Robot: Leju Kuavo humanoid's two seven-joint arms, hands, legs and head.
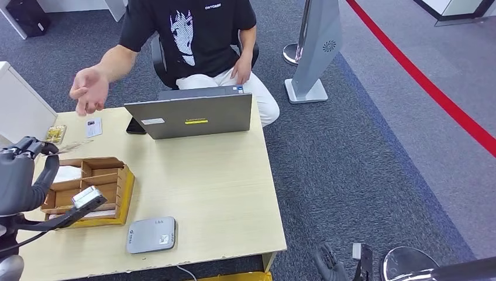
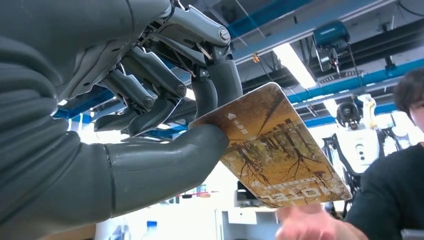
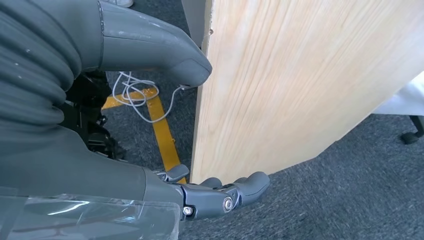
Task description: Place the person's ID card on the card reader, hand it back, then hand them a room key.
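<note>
My left hand (image 1: pixel 23 172) is raised over the table's left side. It pinches a room key card (image 2: pixel 272 150), brown and yellow with a tree picture and the word HOTEL, between thumb and a finger. In the head view the key card (image 1: pixel 73 145) shows edge-on, pointing toward the person. The person's hand (image 1: pixel 89 91) is stretched out, palm open, just beyond the card; it also shows below the card in the left wrist view (image 2: pixel 310 225). A white ID card (image 1: pixel 93 127) lies on the table's far left. The grey card reader (image 1: pixel 151 235) sits near the front edge. My right hand (image 1: pixel 330 263) hangs beside the table, fingers apart and holding nothing.
A wooden compartment box (image 1: pixel 111 187) stands under my left arm. Another yellow card (image 1: pixel 57 133) lies next to the ID card. A grey laptop (image 1: pixel 193 114) and a dark phone (image 1: pixel 135 126) sit at the far edge before the seated person. The table's front right corner is close to my right hand.
</note>
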